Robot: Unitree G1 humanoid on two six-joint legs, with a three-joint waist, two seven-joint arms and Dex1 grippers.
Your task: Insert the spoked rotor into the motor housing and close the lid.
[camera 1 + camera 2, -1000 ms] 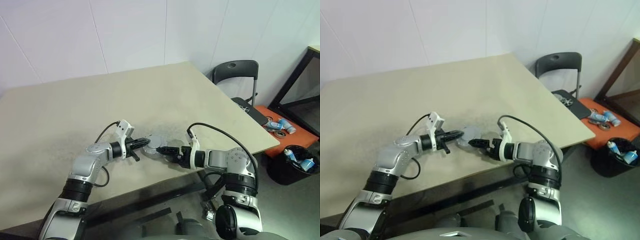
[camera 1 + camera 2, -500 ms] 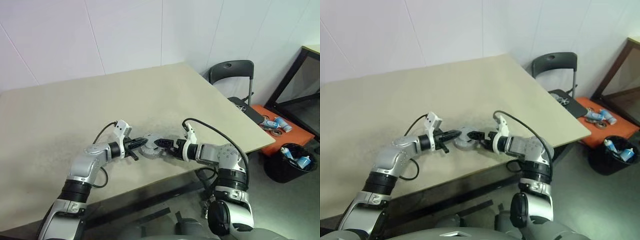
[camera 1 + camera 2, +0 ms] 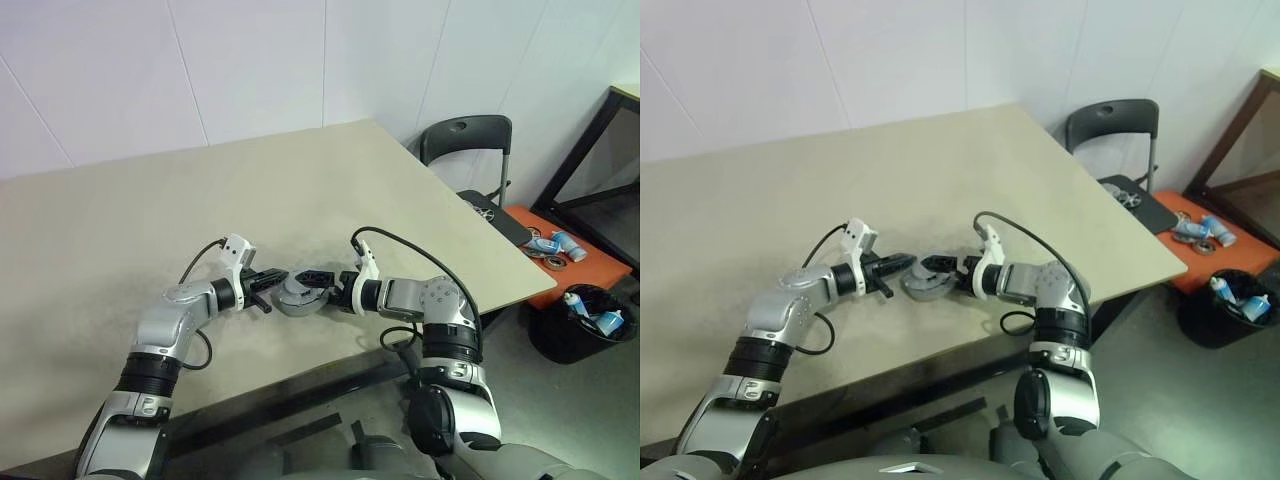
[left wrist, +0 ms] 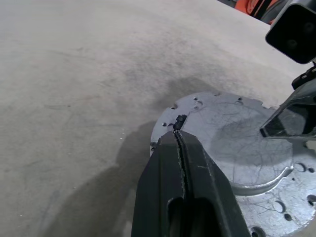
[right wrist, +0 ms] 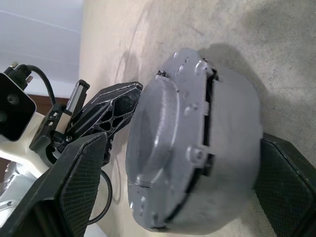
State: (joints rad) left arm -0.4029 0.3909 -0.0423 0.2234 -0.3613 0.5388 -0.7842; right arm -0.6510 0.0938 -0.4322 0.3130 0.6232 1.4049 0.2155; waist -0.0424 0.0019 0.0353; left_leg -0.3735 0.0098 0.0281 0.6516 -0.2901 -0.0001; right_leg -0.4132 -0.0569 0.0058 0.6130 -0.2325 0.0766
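On the matte beige table (image 3: 150, 220), round grey metal motor housing (image 3: 296, 297).

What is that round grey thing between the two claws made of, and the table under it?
The motor housing looks like cast metal, probably aluminium: matte silver-grey, finely scratched, with small holes near its rim. The table looks like a beige laminate or painted board, matte with dark scuffs, though the surface alone leaves that open.

The round grey metal motor housing (image 3: 300, 295) sits near the front edge of the beige table (image 3: 150, 220), between the left gripper (image 3: 272, 283) and right gripper (image 3: 318, 287). A dark folding chair (image 3: 468, 150) stands beyond the table's right corner.
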